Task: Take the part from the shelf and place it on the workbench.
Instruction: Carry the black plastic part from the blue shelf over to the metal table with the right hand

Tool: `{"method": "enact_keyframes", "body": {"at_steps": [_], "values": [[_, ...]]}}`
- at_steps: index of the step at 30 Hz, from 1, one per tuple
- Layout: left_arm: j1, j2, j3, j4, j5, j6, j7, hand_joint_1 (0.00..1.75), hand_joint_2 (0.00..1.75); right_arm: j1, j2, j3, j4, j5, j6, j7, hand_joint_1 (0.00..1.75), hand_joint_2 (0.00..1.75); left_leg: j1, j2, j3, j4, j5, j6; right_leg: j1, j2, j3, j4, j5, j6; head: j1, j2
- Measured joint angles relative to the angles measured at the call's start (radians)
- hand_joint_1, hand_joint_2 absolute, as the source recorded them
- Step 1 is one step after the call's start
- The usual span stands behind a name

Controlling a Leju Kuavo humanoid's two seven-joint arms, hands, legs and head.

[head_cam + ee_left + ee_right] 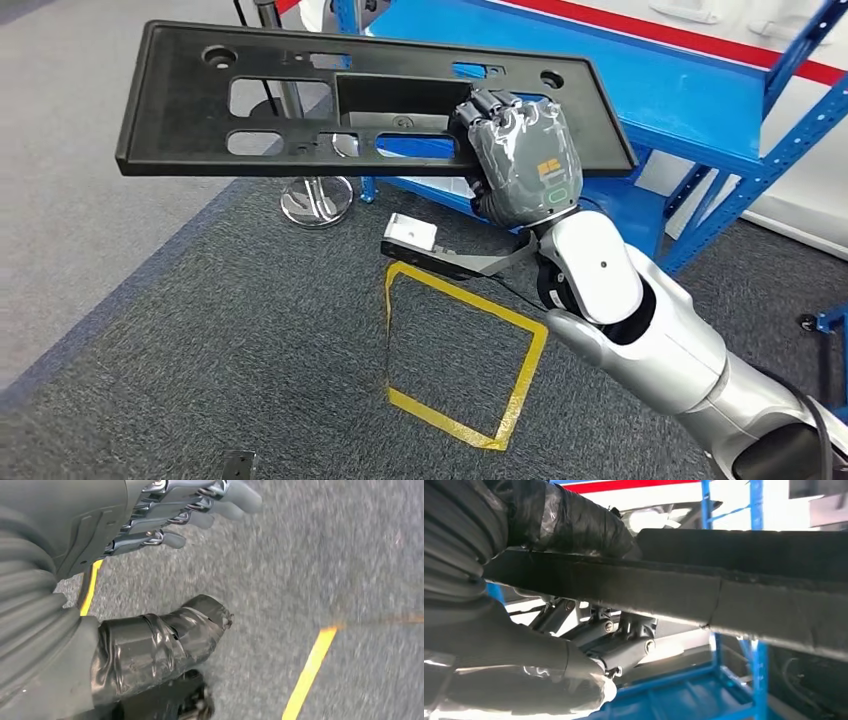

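In the head view, a long black plastic panel [300, 95] with rectangular cutouts and round holes is hanging in the air above the grey carpet [200, 340], stretching from the left of the picture toward the blue shelf [690, 100] at the right. It is sitting roughly flat, tilting slightly down toward the right. Under its left half, the chrome base of a stand [317, 200] is resting on the floor, and nearer the robot a yellow taped square [465, 350] is marking the carpet. The right hand [520, 160] is gripping the panel at its near edge, toward the panel's right end, with the fingers curling over the top surface; the right wrist view is showing the thumb [574, 525] pressing on one face of the panel's edge [704, 595] and the fingers [619, 645] closing on the other face. The left hand [165, 555] is hanging over carpet crossed by yellow tape [310, 670], holding nothing, with its fingers [200, 505] stretched out and apart from the thumb [170, 635].
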Motion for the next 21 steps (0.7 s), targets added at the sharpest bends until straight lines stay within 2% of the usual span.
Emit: {"method": "enact_keyframes", "body": {"at_steps": [1, 2, 3, 5, 7, 8, 9, 10, 11, 12, 13, 14, 15, 16, 17, 18, 19, 21], "values": [[0.000, 0.000, 0.000, 0.000, -0.002, 0.005, -0.001, 0.00, 1.75, 0.003, 0.000, 0.000, -0.001, 0.002, 0.001, -0.002, 1.75, 1.75, -0.001, -0.014, 0.000, 0.002, 0.000, 0.000, 0.001, 0.003, -0.015, 0.028, 0.001, -0.001, 0.000, 0.000], [0.001, 0.000, 0.000, 0.000, -0.004, 0.008, -0.003, 0.00, 1.75, 0.006, -0.001, 0.000, -0.003, 0.005, 0.003, -0.006, 1.75, 1.75, -0.002, -0.030, 0.000, 0.005, -0.001, 0.000, 0.000, 0.006, -0.012, 0.017, 0.020, -0.002, 0.000, 0.000], [0.001, 0.000, -0.001, 0.000, -0.004, 0.009, -0.006, 0.00, 1.75, 0.008, -0.001, 0.000, -0.006, 0.010, 0.004, -0.010, 1.75, 1.75, -0.002, -0.045, -0.001, 0.009, -0.003, -0.001, 0.000, 0.012, 0.009, -0.029, 0.054, -0.004, 0.000, 0.000], [0.001, -0.001, -0.001, 0.000, -0.006, 0.009, -0.011, 0.00, 1.75, 0.009, -0.004, 0.000, -0.012, 0.022, 0.007, -0.021, 1.75, 1.75, -0.003, -0.073, -0.007, 0.022, -0.008, -0.006, -0.005, 0.058, 0.065, -0.156, 0.112, -0.010, 0.000, 0.000], [0.000, -0.001, -0.001, 0.000, -0.005, 0.005, -0.015, 0.00, 1.75, 0.010, -0.005, 0.000, -0.019, 0.033, 0.010, -0.033, 1.75, 1.75, 0.000, -0.097, -0.021, 0.031, -0.010, -0.016, -0.008, 0.097, 0.094, -0.219, 0.123, -0.012, 0.000, 0.000], [-0.001, -0.001, -0.001, 0.000, -0.004, 0.003, -0.017, 0.00, 1.75, 0.011, -0.006, 0.000, -0.023, 0.037, 0.011, -0.039, 1.75, 1.75, 0.002, -0.110, -0.027, 0.032, -0.007, -0.023, -0.007, 0.097, 0.097, -0.226, 0.120, -0.013, -0.001, 0.000], [0.000, 0.000, -0.001, 0.000, -0.004, 0.001, -0.017, 0.00, 1.75, 0.011, -0.006, 0.001, -0.026, 0.040, 0.013, -0.043, 1.75, 1.75, 0.005, -0.121, -0.030, 0.030, -0.004, -0.029, -0.007, 0.084, 0.098, -0.230, 0.121, -0.015, 0.000, 0.000], [0.002, 0.001, -0.001, 0.000, -0.003, -0.001, -0.018, 0.00, 1.75, 0.011, -0.006, 0.001, -0.028, 0.042, 0.014, -0.047, 1.75, 1.75, 0.004, -0.116, -0.033, 0.031, -0.004, -0.035, -0.008, 0.071, 0.102, -0.236, 0.123, -0.020, -0.001, 0.000], [0.003, 0.002, -0.002, 0.000, -0.002, -0.004, -0.018, 0.00, 1.75, 0.011, -0.006, 0.001, -0.031, 0.045, 0.016, -0.049, 1.75, 1.75, 0.003, -0.094, -0.039, 0.042, -0.012, -0.042, -0.010, 0.056, 0.107, -0.243, 0.125, -0.025, -0.005, 0.000], [0.003, 0.003, -0.002, 0.000, -0.002, -0.006, -0.018, 0.00, 1.75, 0.010, -0.005, 0.001, -0.034, 0.048, 0.019, -0.052, 1.75, 1.75, 0.001, -0.062, -0.054, 0.073, -0.030, -0.048, -0.013, 0.041, 0.110, -0.248, 0.127, -0.029, -0.010, 0.000], [0.002, 0.002, -0.002, 0.000, -0.002, -0.009, -0.018, 0.00, 1.75, 0.010, -0.005, 0.001, -0.038, 0.050, 0.022, -0.054, 1.75, 1.75, 0.002, -0.026, -0.078, 0.122, -0.056, -0.055, -0.011, 0.027, 0.113, -0.250, 0.127, -0.033, -0.014, 0.000], [0.001, 0.002, -0.002, 0.000, -0.002, -0.011, -0.018, 0.00, 1.75, 0.009, -0.005, 0.001, -0.041, 0.052, 0.024, -0.056, 1.75, 1.75, 0.005, -0.002, -0.110, 0.185, -0.084, -0.061, -0.010, 0.011, 0.114, -0.251, 0.126, -0.035, -0.018, 0.000], [0.000, 0.002, -0.002, 0.000, -0.002, -0.013, -0.018, 0.00, 1.75, 0.010, -0.005, 0.001, -0.042, 0.052, 0.026, -0.059, 1.75, 1.75, 0.008, 0.008, -0.140, 0.242, -0.103, -0.066, -0.009, -0.004, 0.115, -0.251, 0.125, -0.036, -0.018, 0.000], [0.000, 0.002, -0.002, 0.000, -0.002, -0.014, -0.018, 0.00, 1.75, 0.010, -0.005, 0.002, -0.043, 0.052, 0.027, -0.060, 1.75, 1.75, 0.011, 0.013, -0.159, 0.276, -0.108, -0.069, -0.009, -0.018, 0.115, -0.251, 0.123, -0.035, -0.018, 0.000], [0.001, 0.002, -0.002, 0.000, -0.001, -0.014, -0.018, 0.00, 1.75, 0.011, -0.005, 0.003, -0.044, 0.052, 0.027, -0.062, 1.75, 1.75, 0.013, 0.016, -0.160, 0.275, -0.096, -0.072, -0.010, -0.031, 0.116, -0.251, 0.122, -0.034, -0.019, 0.000], [0.001, 0.002, -0.002, 0.000, -0.001, -0.015, -0.018, 0.00, 1.75, 0.011, -0.005, 0.004, -0.046, 0.052, 0.028, -0.064, 1.75, 1.75, 0.014, 0.022, -0.140, 0.235, -0.068, -0.073, -0.010, -0.043, 0.118, -0.251, 0.120, -0.033, -0.019, 0.000], [0.002, 0.002, -0.002, 0.000, -0.001, -0.016, -0.017, 0.00, 1.75, 0.010, -0.005, 0.005, -0.049, 0.052, 0.030, -0.066, 1.75, 1.75, 0.015, 0.035, -0.106, 0.168, -0.033, -0.072, -0.010, -0.054, 0.121, -0.251, 0.117, -0.030, -0.019, 0.000], [-0.001, 0.002, -0.002, 0.000, 0.000, -0.022, -0.016, 0.00, 1.75, 0.005, -0.004, 0.005, -0.054, 0.056, 0.037, -0.072, 1.75, 1.75, 0.005, 0.071, -0.045, 0.050, 0.006, -0.062, -0.007, -0.075, 0.126, -0.251, 0.113, -0.022, -0.018, 0.000]]}}
